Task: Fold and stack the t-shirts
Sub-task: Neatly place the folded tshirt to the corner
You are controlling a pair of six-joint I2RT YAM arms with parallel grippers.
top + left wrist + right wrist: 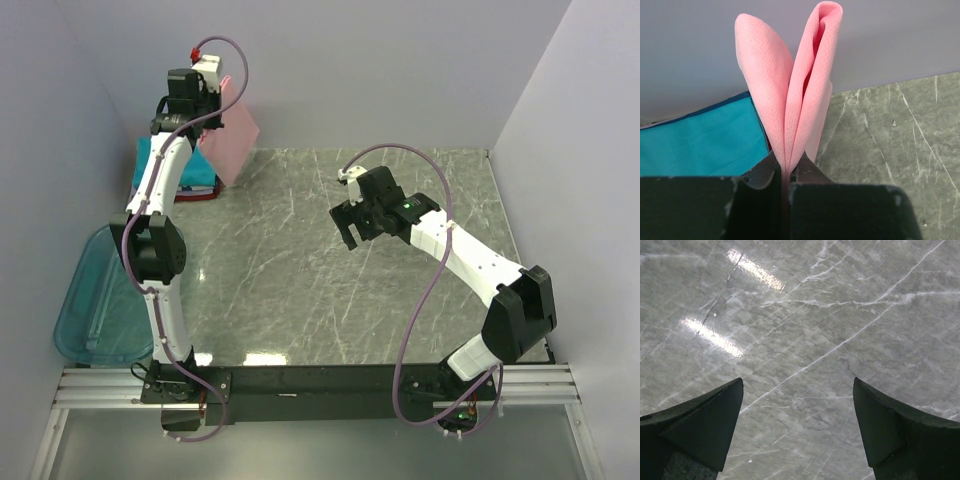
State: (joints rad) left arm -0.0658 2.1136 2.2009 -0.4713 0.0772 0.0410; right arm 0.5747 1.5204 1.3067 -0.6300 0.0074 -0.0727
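Your L gripper (786,176) is clamped tight on the pink shirt (790,95), fingers pressed together w/ only the cloth btwn them. In the L wrist view the shirt comes out of the pinch as two rounded lobes, a doubled fold, w/ a fine mesh texture showing. In the top view you've got the gripper raised at the far-left corner. The shirt hangs from it as a flat panel, lower corner down near the table (330,260); can't tell if it touches.

The teal shirt (700,137) lies folded flat just left of the pinch and lower than it. It sits at the table's far-left corner, close to the left wall (60,120). A red edge (200,196) shows along its near side in the top view, at table level. It's too small to tell exactly what that is.

Your R gripper (797,425) is spread wide and holds nothing; only bare marble shows btwn its fingers. It hangs over the mid-right of the table, pointing left, well apart from both shirts.

The bin (95,300), translucent blue, sits at the table's left edge on the near side. It's just beside the L arm's lower link, well apart from the shirts.
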